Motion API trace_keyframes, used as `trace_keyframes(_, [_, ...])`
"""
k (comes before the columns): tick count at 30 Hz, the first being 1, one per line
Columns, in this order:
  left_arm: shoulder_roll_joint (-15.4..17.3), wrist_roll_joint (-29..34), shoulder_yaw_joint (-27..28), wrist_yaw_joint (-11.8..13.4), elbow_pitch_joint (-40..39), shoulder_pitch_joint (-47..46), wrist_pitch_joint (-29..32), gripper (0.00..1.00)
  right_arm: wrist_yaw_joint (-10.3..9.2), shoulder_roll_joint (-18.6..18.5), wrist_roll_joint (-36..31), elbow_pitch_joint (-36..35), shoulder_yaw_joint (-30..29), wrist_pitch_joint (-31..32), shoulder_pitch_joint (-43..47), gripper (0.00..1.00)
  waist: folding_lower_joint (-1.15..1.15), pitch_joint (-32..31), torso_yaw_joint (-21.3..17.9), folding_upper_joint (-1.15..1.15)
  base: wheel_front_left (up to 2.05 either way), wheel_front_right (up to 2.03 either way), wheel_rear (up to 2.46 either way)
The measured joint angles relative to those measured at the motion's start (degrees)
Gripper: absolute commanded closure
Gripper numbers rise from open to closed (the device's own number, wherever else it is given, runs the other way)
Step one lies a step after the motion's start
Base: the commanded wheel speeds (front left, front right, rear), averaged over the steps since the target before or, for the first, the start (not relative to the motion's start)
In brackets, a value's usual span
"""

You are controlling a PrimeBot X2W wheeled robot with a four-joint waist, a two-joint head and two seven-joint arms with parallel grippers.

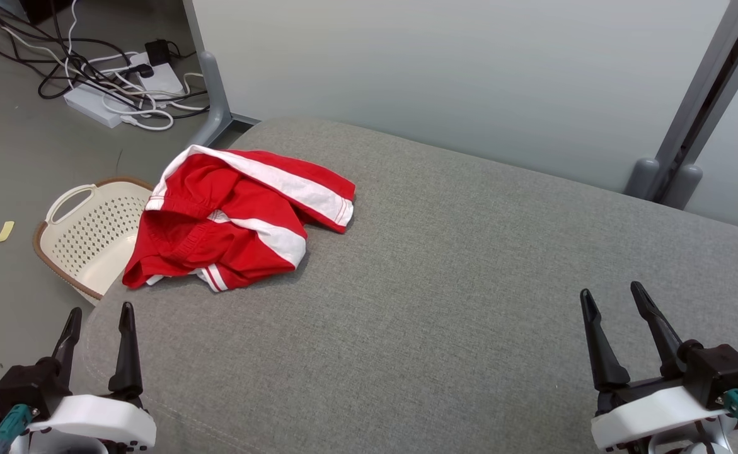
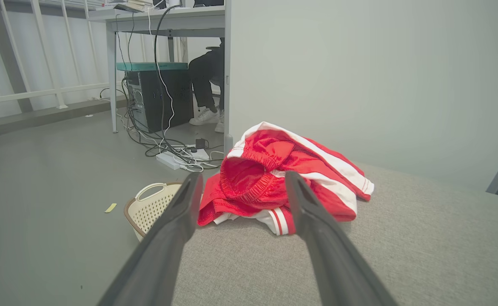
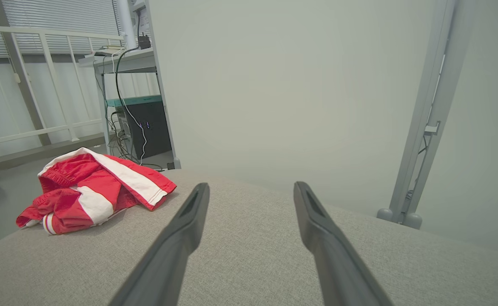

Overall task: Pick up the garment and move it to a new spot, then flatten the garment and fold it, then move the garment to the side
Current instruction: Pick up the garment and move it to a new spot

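Note:
The garment [image 1: 236, 221] is a crumpled pair of red shorts with white side stripes, lying at the far left corner of the grey padded surface [image 1: 469, 284]. In the left wrist view the garment [image 2: 274, 178] lies straight ahead, beyond the fingertips. From the right wrist the garment [image 3: 91, 191] shows far off to the left. My left gripper [image 1: 101, 315] hovers open over the near left edge, well short of the cloth. At the near right, my right gripper [image 1: 614, 296] is also open with nothing between its fingers.
A cream perforated basket [image 1: 91, 230] stands on the floor just left of the surface, partly under the garment's corner. Cables and a power strip [image 1: 123, 82] lie on the floor behind it. A pale partition wall [image 1: 469, 75] backs the surface. A seated person's legs [image 2: 206, 85] show under a desk.

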Motion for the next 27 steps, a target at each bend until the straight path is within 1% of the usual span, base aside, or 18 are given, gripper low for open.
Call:
trace_keyframes(3, [0.0, 0.1, 0.0, 0.0, -0.6, -0.4, 0.0, 0.00, -0.01, 0.0, -0.1, -0.3, -0.1, 0.4, 0.0, 0.00, 0.00, 0.4, 0.0, 0.00, 0.00, 0.00, 0.00])
trace_keyframes(8, [0.4, 0.3, -0.2, 0.0, -0.5, -3.8, 0.0, 0.00, -0.01, -0.1, -0.2, -1.1, 0.0, 1.3, 0.0, 0.00, 0.00, 1.3, -0.6, 0.00, 0.00, 0.00, 0.00])
trace_keyframes(13, [1.4, -0.7, -0.2, -1.0, 1.8, -10.2, 0.4, 0.00, -0.01, -1.1, -1.2, -3.4, 0.9, 3.2, -1.8, 0.00, 0.00, 4.1, -2.1, 0.00, 0.00, 0.00, 0.00])
trace_keyframes(19, [2.4, -3.0, -0.4, -2.7, 9.8, -19.6, 2.6, 0.00, 0.00, -3.0, -2.2, -6.7, 1.9, 5.6, -4.8, 0.00, 0.00, 9.6, -5.2, 0.00, 0.00, 0.00, 0.00])
trace_keyframes(27, [5.0, -7.6, -1.0, -5.0, 26.6, -29.5, 5.7, 0.00, 0.00, -4.1, -3.1, -9.4, 3.0, 7.2, -8.0, 0.00, 0.00, 17.9, -9.7, 0.00, 0.00, 0.00, 0.00])
